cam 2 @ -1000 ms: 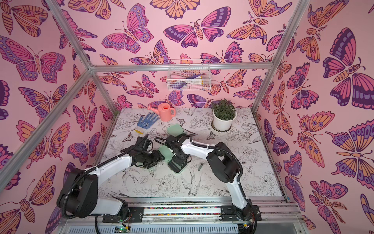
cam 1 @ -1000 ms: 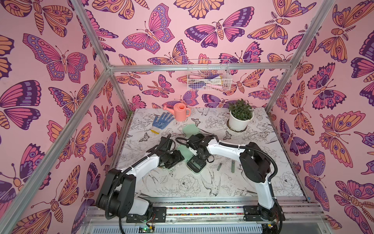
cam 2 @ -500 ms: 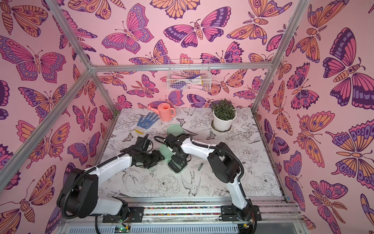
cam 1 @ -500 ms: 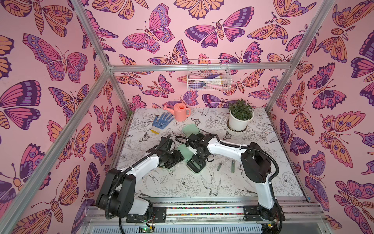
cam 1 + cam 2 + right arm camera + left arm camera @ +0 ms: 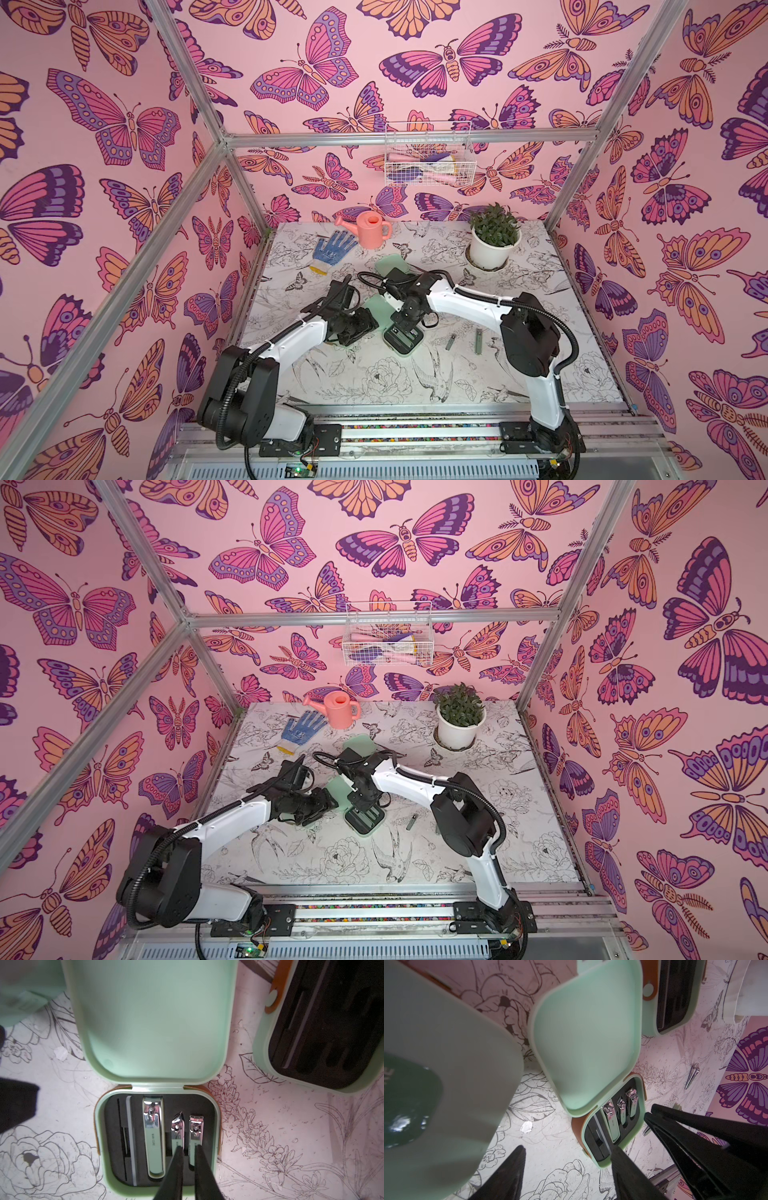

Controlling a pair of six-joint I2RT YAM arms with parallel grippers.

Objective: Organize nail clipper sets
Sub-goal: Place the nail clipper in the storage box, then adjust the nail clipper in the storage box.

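Observation:
An open mint-green case (image 5: pixel 108 1130) lies mid-table with its lid (image 5: pixel 153 1022) raised. Its black tray holds a large clipper (image 5: pixel 152 1136), a slanted clipper (image 5: pixel 177 1128), a small clipper (image 5: pixel 195 1128) and a file. My right gripper (image 5: pixel 188 1147) hangs over the tray (image 5: pixel 401 338), nearly shut, with its tips over the two smaller clippers and nothing between them. My left gripper (image 5: pixel 568 1149) is open and empty beside this case. A blurred closed case (image 5: pixel 436 1064) sits right by it. Another open case (image 5: pixel 324 1032) shows mostly empty slots. Two loose tools (image 5: pixel 450 341) (image 5: pixel 478 340) lie to the right.
At the back of the table (image 5: pixel 415 386) are a blue dotted glove (image 5: pixel 330 249), a pink watering can (image 5: pixel 370 228) and a potted plant (image 5: pixel 494 237). A wire basket (image 5: pixel 428 162) hangs on the back wall. A metal rail (image 5: pixel 415 432) runs along the front edge.
My right gripper's fingers have drawn closer together over the tray. Both arms stay almost where they were.

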